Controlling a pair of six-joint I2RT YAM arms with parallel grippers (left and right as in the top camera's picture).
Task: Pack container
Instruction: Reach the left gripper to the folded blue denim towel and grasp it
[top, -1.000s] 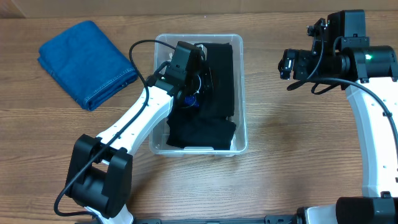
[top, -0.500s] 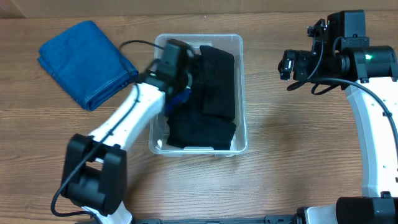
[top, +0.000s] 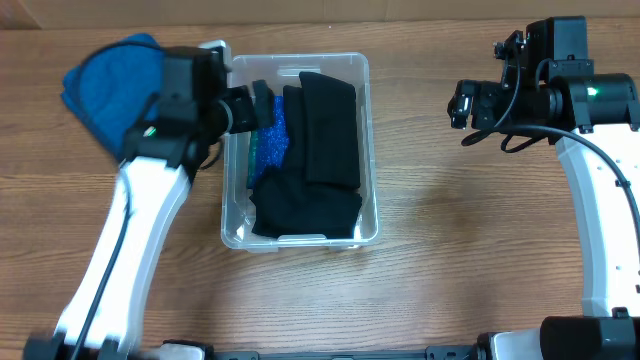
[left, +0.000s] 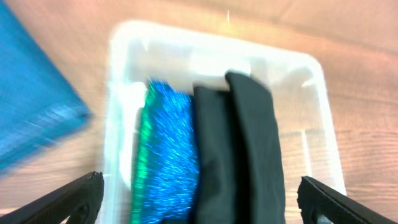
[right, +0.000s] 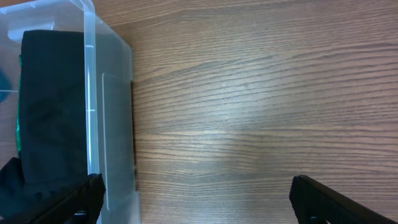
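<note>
Container: the clear plastic container (top: 300, 243) stood on the wooden table (top: 470, 250), a little left of middle in the overhead view.
Long axis: its long sides ran from the robot's near edge toward the far edge; its short sides faced the near and far edges.
Contents: a shimmering blue-green cloth (top: 270, 140) lay along the left wall, with black cloths (top: 330, 125) beside it filling the middle and right.
Count inside: one blue-green piece; at least two black pieces, one long at the far end and one bunched (top: 305, 210) at the near end. Whether a third black fold lay between them could not be told.
Count outside: one folded blue cloth (top: 95, 85) on the table, partly hidden under the left arm.
Key relation: that blue cloth lay just beyond the container's left wall, toward the far-left corner, so any further packing would likely call for a reach leftward and away from the bin.
Left gripper: the left gripper (top: 258, 108) hovered over the container's left rim; its wrist view showed the fingers spread wide with nothing between them, looking down on the packed cloths.
Right gripper: the right gripper (top: 460, 105) hung well apart to the container's right, jaws spread and empty, its wrist view catching the bin's right wall (right: 112, 124), black cloth inside it and bare wood.
Nearer arm: the left, by a clear margin, to both container and loose cloth.
</note>
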